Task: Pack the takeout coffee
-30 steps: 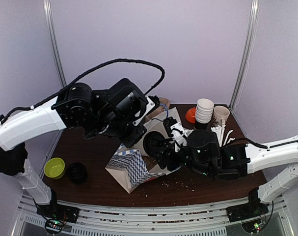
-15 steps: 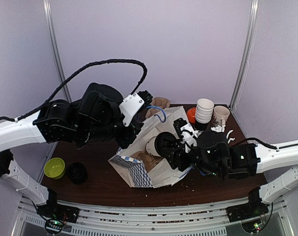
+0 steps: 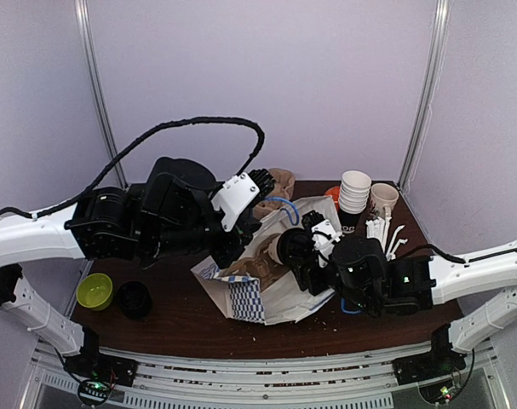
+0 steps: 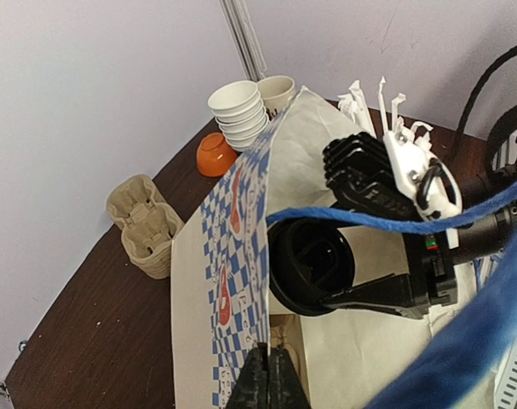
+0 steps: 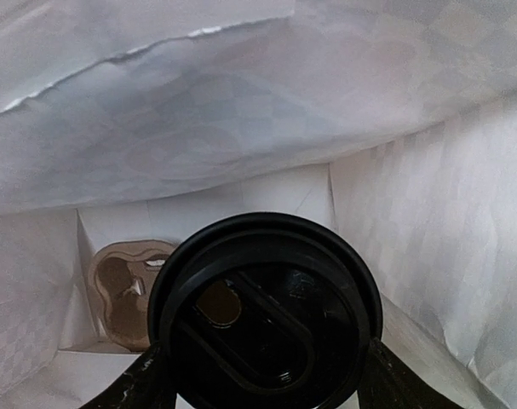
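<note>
The round, glossy black-lidded cup (image 5: 267, 315) is clamped by the right gripper (image 4: 330, 247) inside the crinkled checked paper bag (image 4: 228, 256). The bag's edge is pinched by the left gripper (image 4: 271, 375). A brown moulded-pulp tray (image 5: 126, 294) is seen at eight o'clock from the lid.

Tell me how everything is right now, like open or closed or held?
paper bag: tipped over, mouth held open.
coffee cup: lid on, gripped at the bag's mouth.
carrier tray: inside the bag, at its bottom.
left gripper: shut on the bag's edge.
right gripper: closed around the coffee cup.
white cups: stacked upright.
green bowl: upright.
</note>
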